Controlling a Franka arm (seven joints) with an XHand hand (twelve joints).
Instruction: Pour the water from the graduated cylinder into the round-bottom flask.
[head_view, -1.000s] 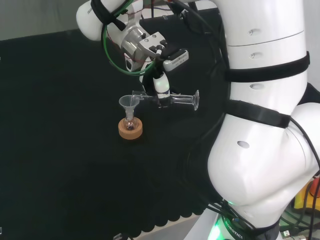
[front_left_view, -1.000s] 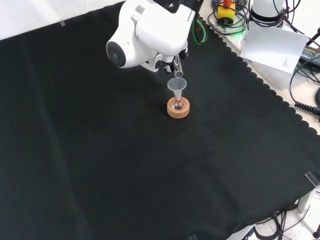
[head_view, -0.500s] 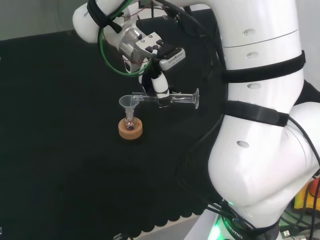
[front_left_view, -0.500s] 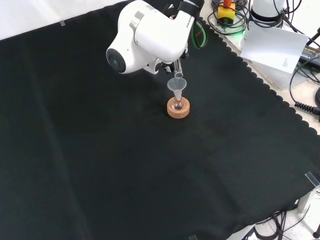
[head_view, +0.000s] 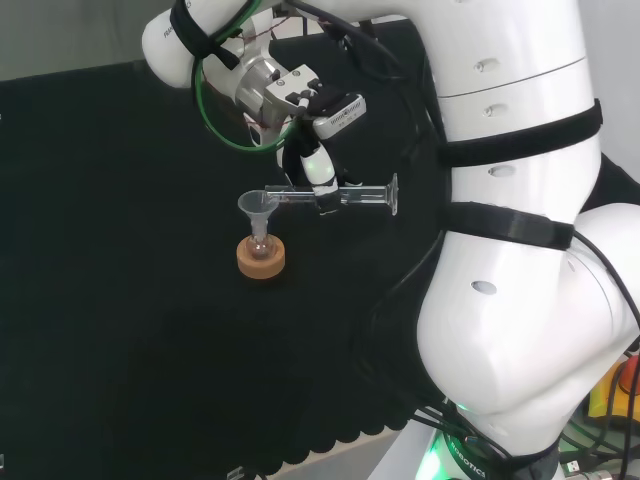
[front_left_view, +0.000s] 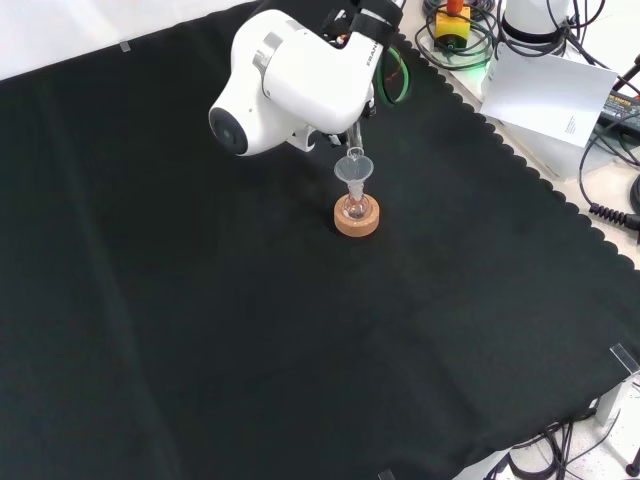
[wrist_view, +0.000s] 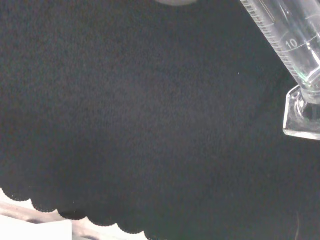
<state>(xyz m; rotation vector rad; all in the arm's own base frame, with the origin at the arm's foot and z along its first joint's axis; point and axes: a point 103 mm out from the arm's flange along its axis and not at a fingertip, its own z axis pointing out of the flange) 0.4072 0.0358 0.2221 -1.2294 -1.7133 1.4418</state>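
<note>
Clear glass everywhere, hard to read. Head view: graduated cylinder (head_view: 335, 197) lying about horizontal, clamped midway along by the hand (head_view: 318, 177), fingers curled round it. Cylinder mouth right over the rim of a clear cone funnel (head_view: 259, 208); cylinder foot on the far side of the hand from the funnel. Funnel stem seated in the neck of the round-bottom flask (head_view: 260, 246), flask nested in a tan cork ring (head_view: 260, 259) on the black cloth (head_view: 120, 300). Pinkish tint at flask bottom, contents otherwise unclear. Judging by the flat tilt: pour only just starting; no stream discernible, cannot tell how much liquid remains. Left to do: pour out the water, tip cylinder back up.

Front view: cork ring (front_left_view: 357, 217) round, matte, warm brown; flask (front_left_view: 353, 209) tiny and shiny inside it; funnel (front_left_view: 352, 170) straight above, translucent cone. Slim cylinder tube (front_left_view: 355, 132) running from the funnel up behind the big smooth white arm link (front_left_view: 290, 75). Cloth (front_left_view: 200, 350) matte, scalloped edge.

Wrist view: cylinder (wrist_view: 287, 42) close, printed scale marks on the clear wall, flat foot with angled edges. Cloth (wrist_view: 140, 125) fine-textured, scalloped edge beyond.
</note>
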